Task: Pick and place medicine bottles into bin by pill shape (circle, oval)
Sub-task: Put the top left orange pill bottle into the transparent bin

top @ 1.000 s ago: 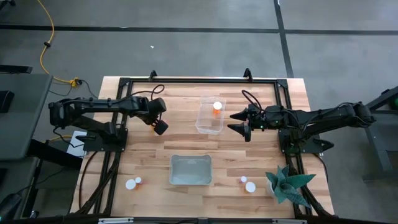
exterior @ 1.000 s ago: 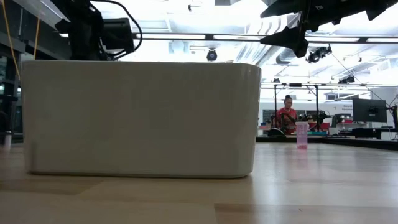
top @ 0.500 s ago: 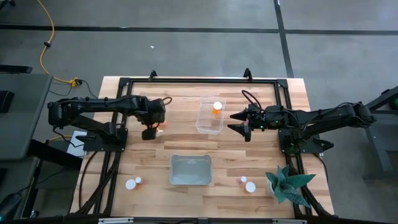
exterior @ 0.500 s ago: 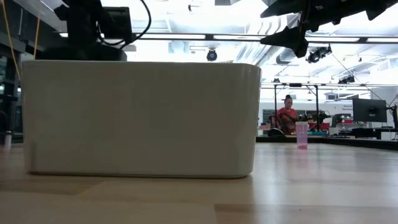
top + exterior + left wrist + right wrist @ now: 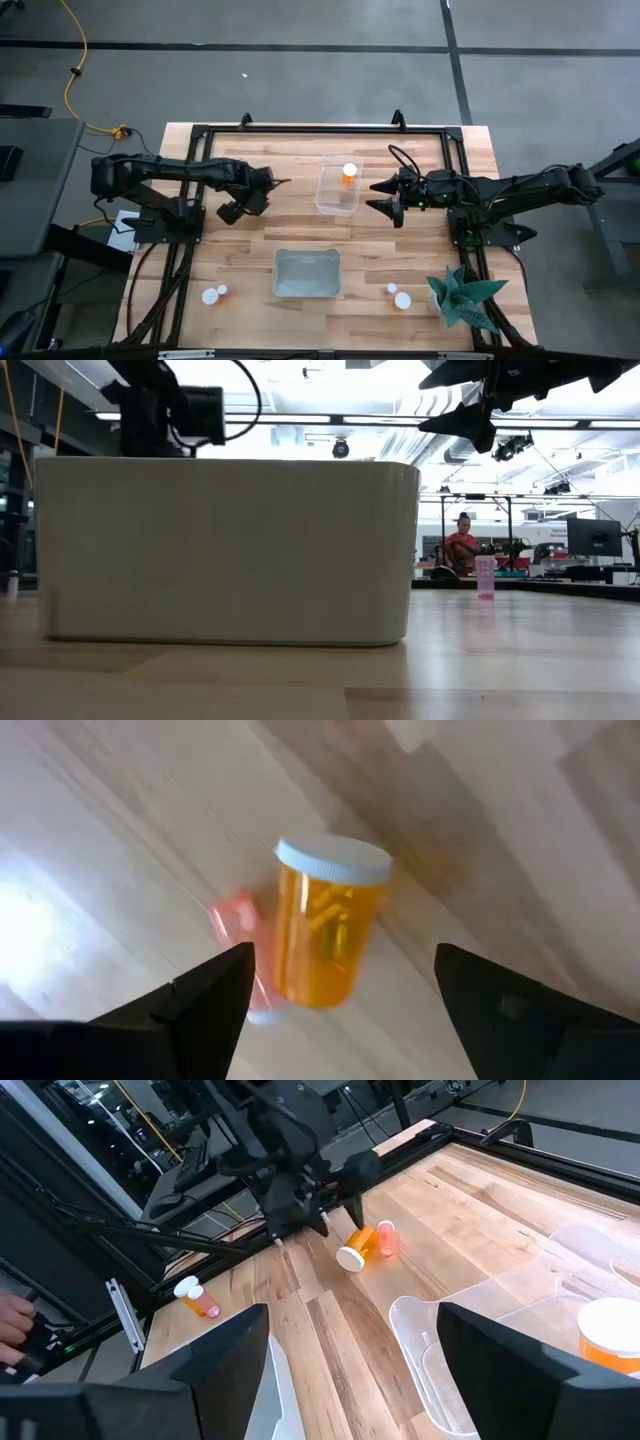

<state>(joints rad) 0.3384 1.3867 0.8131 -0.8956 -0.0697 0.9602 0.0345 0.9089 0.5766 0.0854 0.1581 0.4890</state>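
Observation:
An orange medicine bottle (image 5: 320, 935) with a white cap (image 5: 333, 860) lies on its side on the wood table, and a pink bottle (image 5: 235, 925) lies against it. My left gripper (image 5: 340, 1010) hangs above them, pointing down, open, its fingers on either side of the orange bottle and apart from it. It stands at the table's left (image 5: 258, 194). My right gripper (image 5: 373, 197) hovers open, holding nothing, right of the clear bin (image 5: 338, 200). One bottle (image 5: 349, 171) stands in that bin.
A white bin (image 5: 306, 273) sits at the near middle and fills the low view (image 5: 225, 550). Two bottles (image 5: 214, 294) stand at the near left and two (image 5: 398, 295) at the near right beside a plant (image 5: 462, 298). A black frame (image 5: 320, 128) edges the table.
My left gripper has rolled about a quarter turn around its downward-pointing line and shifted a little toward the table's near edge, staying open above the two lying bottles.

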